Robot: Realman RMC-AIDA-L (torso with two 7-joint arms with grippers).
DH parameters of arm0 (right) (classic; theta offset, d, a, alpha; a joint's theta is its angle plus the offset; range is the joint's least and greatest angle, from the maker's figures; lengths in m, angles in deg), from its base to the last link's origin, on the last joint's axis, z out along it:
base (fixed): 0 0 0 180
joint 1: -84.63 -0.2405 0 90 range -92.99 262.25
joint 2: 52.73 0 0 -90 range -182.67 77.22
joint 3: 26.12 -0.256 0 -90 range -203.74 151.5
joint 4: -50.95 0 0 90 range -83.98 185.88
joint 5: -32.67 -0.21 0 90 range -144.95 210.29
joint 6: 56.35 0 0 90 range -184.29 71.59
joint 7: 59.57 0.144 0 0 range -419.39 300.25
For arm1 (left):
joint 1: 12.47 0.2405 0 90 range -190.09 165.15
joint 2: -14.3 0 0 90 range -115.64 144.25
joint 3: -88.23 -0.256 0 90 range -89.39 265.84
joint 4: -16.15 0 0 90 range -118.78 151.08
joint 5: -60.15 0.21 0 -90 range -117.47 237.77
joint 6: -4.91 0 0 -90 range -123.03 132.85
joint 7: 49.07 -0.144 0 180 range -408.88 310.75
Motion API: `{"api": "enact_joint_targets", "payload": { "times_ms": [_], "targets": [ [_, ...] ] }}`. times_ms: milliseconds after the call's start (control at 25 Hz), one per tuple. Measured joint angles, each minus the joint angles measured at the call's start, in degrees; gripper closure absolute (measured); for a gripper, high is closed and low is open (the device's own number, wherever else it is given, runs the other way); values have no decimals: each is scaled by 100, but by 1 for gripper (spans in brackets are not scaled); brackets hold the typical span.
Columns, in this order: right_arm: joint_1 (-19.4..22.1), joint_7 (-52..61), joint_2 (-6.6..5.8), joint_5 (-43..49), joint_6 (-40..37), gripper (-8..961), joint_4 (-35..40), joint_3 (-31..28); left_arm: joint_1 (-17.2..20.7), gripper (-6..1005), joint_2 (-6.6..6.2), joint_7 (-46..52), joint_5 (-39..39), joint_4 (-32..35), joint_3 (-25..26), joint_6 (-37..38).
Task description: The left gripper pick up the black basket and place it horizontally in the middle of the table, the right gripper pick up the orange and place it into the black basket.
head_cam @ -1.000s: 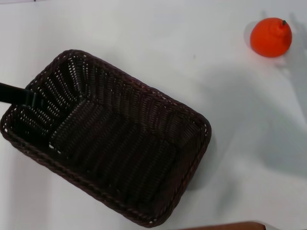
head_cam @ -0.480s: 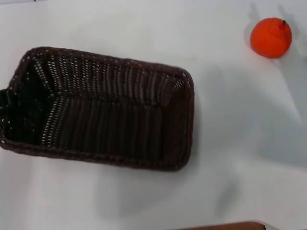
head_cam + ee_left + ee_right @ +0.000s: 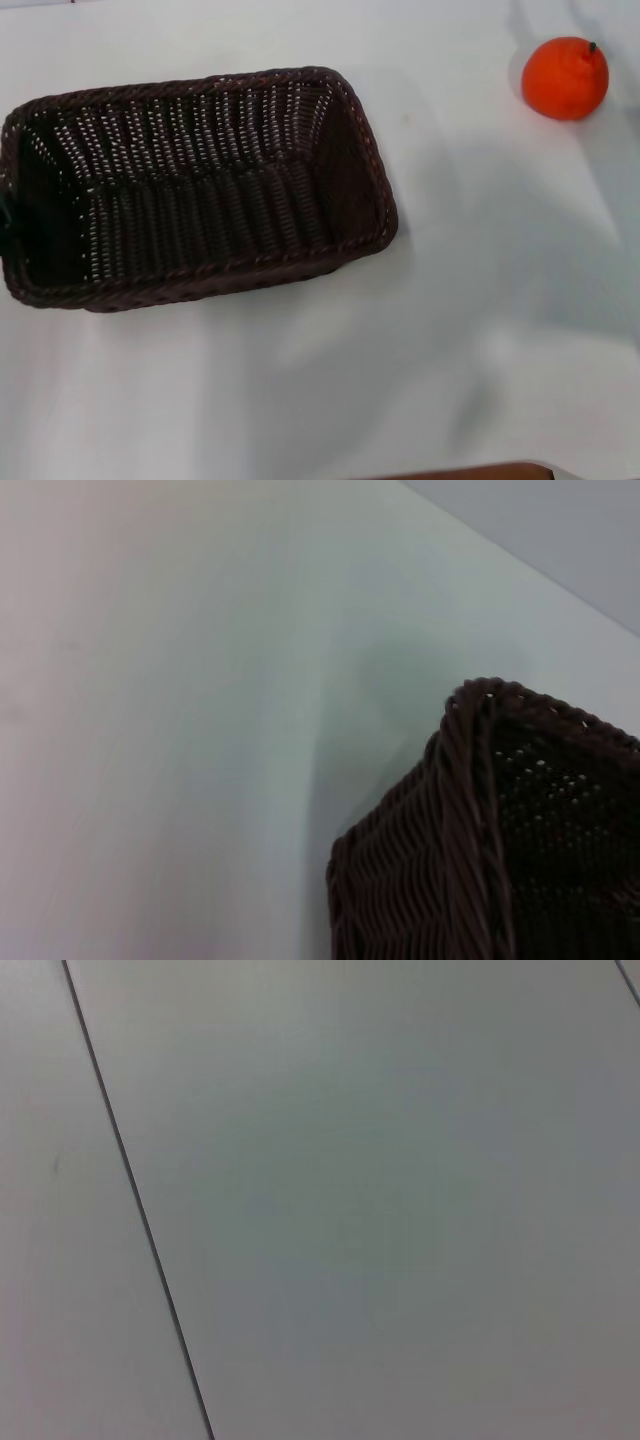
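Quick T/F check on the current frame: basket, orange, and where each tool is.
1. The orange sits inside the black basket. False: it rests on the table, off to the basket's right and apart from it.
2. The basket holds nothing. True.
3. The basket lies upside down. False: its opening faces up.
4. The right tool is gripping the orange. False: no tool is at the orange.
5. The basket's long side runs roughly left to right in the head view. True.
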Motion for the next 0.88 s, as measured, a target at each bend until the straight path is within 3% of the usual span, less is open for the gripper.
{"api": "enact_joint_targets", "payload": {
  "times_ms": [520, 720, 880],
  "targets": [
    [170, 99, 47, 0, 61, 146, -45, 9, -212, 664, -33, -334, -261, 269, 118, 15],
    [249, 159, 50, -1, 88, 146, -51, 9, -216, 455, -41, -422, -297, 426, 291, -2],
    [283, 159, 49, -1, 87, 145, -52, 25, -233, 372, -48, -704, -326, 398, 766, -97]
  ]
}}
